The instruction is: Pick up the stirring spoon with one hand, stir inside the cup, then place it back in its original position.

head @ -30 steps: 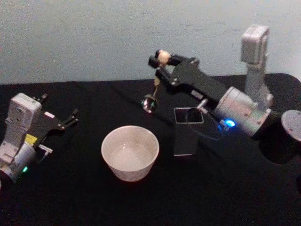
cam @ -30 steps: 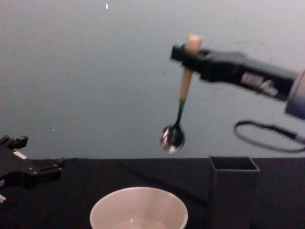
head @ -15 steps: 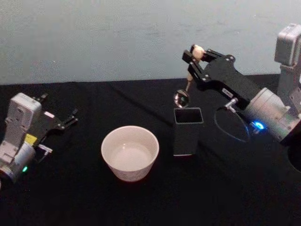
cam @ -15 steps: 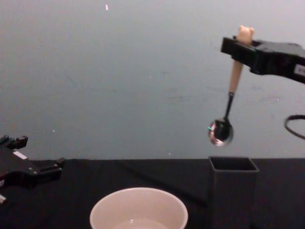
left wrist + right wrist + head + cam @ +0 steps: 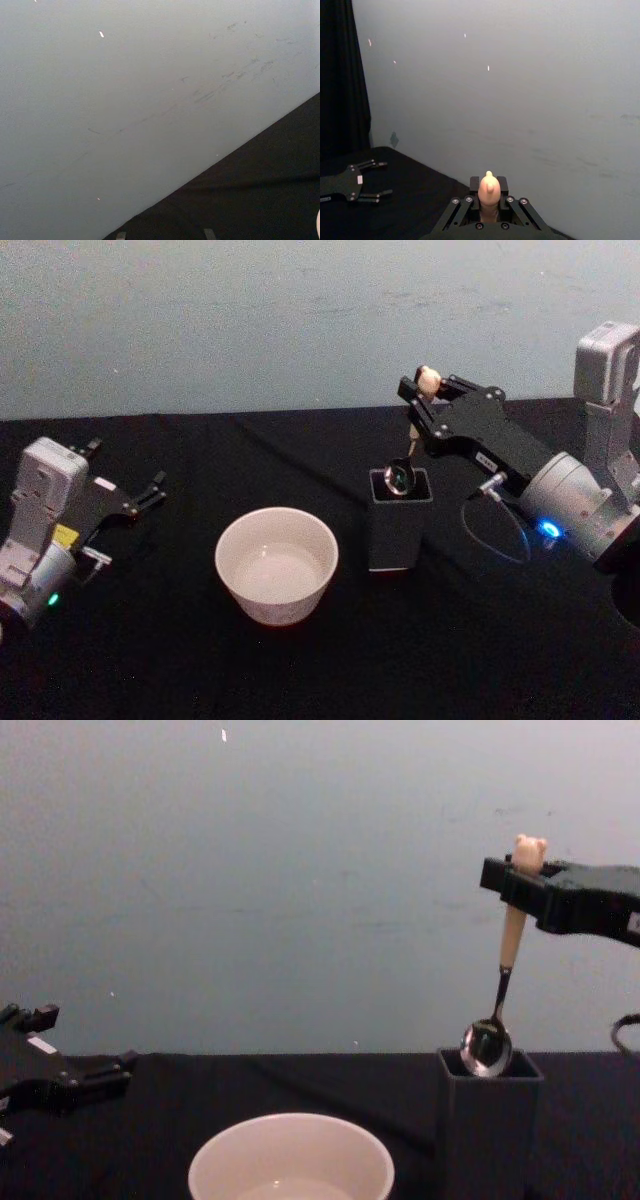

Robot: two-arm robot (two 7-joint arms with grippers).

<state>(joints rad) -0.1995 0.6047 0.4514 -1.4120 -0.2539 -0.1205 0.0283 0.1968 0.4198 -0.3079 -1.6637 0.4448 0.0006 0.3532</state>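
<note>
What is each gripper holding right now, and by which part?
The right gripper holds the stirring spoon by the top of its beige handle, just below the bear knob. The left gripper is open and holds nothing.

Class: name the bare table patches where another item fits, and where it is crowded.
Bare table: in front of the cup and holder; between the left gripper and the cup; behind the cup to the wall. Crowded: at the holder, where the right gripper holds the stirring spoon.
</note>
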